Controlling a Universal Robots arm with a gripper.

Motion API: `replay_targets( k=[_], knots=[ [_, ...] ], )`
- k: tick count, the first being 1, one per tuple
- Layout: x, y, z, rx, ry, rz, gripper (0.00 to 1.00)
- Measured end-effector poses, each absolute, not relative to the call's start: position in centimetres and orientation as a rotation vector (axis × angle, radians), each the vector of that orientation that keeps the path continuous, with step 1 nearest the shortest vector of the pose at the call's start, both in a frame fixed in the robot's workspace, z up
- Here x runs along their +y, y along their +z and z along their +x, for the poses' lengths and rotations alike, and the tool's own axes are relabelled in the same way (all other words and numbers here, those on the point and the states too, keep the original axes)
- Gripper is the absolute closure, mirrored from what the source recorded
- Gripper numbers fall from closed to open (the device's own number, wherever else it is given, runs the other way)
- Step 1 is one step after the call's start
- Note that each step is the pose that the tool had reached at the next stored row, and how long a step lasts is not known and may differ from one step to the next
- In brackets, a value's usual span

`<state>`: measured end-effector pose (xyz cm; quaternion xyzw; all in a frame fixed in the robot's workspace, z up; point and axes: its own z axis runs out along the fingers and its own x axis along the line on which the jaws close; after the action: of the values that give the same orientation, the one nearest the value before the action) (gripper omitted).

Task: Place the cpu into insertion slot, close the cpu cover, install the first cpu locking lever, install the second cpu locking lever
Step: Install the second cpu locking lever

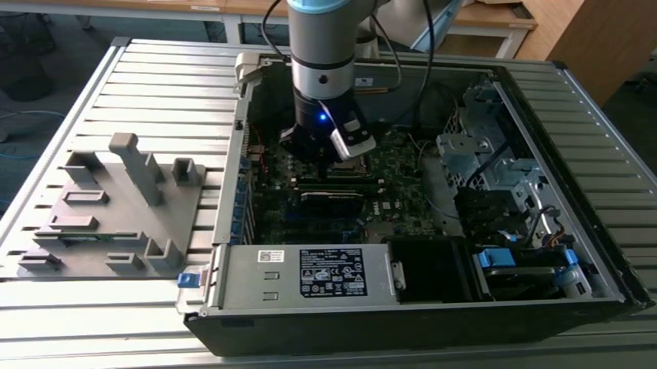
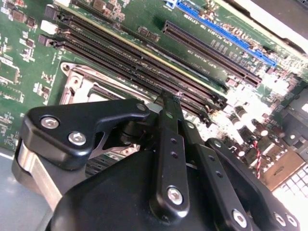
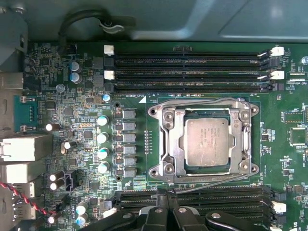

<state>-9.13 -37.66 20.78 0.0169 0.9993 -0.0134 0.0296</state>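
Note:
In the first wrist view the cpu (image 3: 207, 142), a dull silver square, lies flat in the insertion slot (image 3: 230, 115). The cpu cover (image 3: 173, 144), a silvery frame, lies down around it. One thin wire locking lever (image 3: 202, 102) runs along the cover's edge beside the memory slots. The other lever (image 3: 216, 183) runs along the opposite edge. My gripper (image 3: 166, 192) hangs just past that second lever. Its black fingers (image 2: 169, 103) are pressed together with nothing between them. In the exterior view my gripper (image 1: 326, 160) is low over the motherboard inside the open case.
Black memory slots (image 3: 187, 72) flank the socket on two sides, and capacitors (image 3: 102, 144) stand beside it. The case walls (image 1: 234, 154) ring the board, with a power supply (image 1: 308, 273) in front. A grey fixture block (image 1: 113, 207) sits at the exterior view's left.

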Motion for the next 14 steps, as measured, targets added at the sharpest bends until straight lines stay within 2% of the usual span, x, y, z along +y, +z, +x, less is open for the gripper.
replay_targets(
  k=[14],
  knots=[
    [-37.69,20.14,-9.28,3.082,-0.026,0.052,0.9]
  ],
)
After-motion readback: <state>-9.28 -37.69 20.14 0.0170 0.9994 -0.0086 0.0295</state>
